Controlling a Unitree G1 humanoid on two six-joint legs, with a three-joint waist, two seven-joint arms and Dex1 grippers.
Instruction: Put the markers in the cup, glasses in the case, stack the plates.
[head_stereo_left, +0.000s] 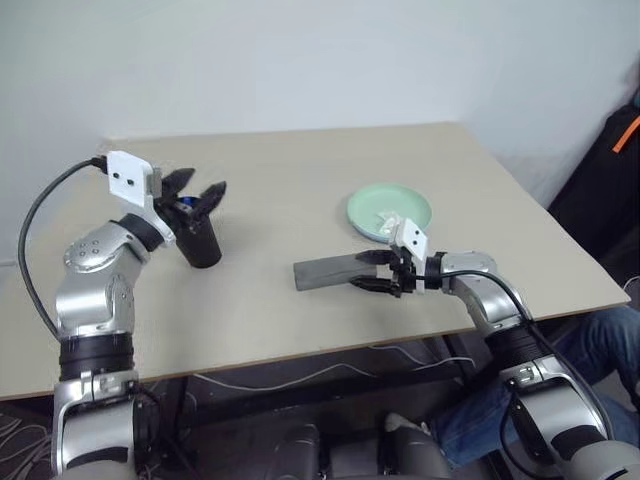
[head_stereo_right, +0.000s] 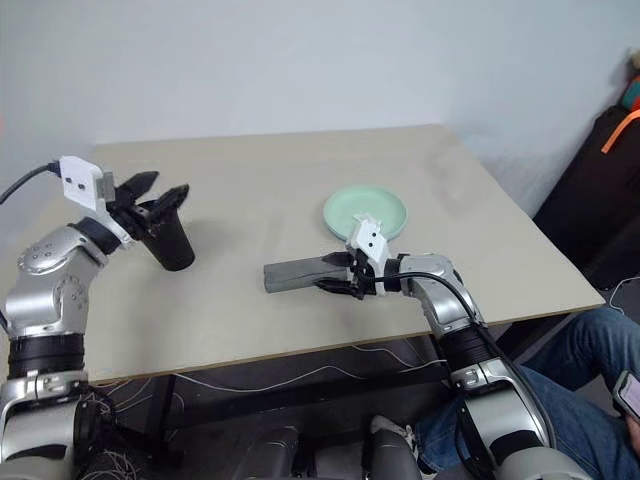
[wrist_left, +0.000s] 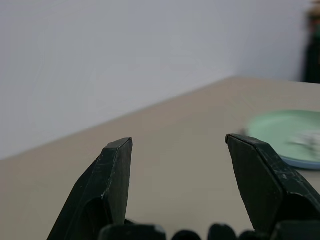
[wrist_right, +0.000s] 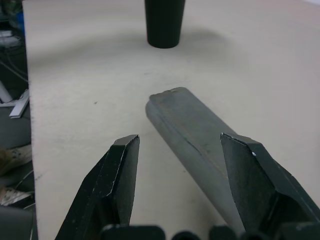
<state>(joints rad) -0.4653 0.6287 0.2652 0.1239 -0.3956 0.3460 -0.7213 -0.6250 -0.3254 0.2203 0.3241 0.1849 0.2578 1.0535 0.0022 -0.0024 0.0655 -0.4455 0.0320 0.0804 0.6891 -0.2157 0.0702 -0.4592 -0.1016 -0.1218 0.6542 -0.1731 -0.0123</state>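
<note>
Table (head_stereo_left: 300, 180): tan top, everything sits on it. Mint green plate (head_stereo_left: 390, 210) to the right of centre, stacked on the light blue plate (wrist_left: 300, 162), whose rim just peeks out underneath; small crumpled white scrap (head_stereo_left: 388, 221) lies on the green one. Grey case (head_stereo_left: 328, 272) lies flat near the table middle, lid down, long axis pointing at the right gripper (head_stereo_left: 377, 272). That gripper is level at the case's near end, fingers apart, one each side of the end; can't tell if either pad touches it. Black cup (head_stereo_left: 198, 243) upright toward the left side, well apart from the case. Left gripper (head_stereo_left: 196, 186) just above the cup rim, fingers apart, nothing between them. Something blue (head_stereo_left: 184, 204) at the cup mouth, possibly a marker cap, view too poor to be sure.
</note>
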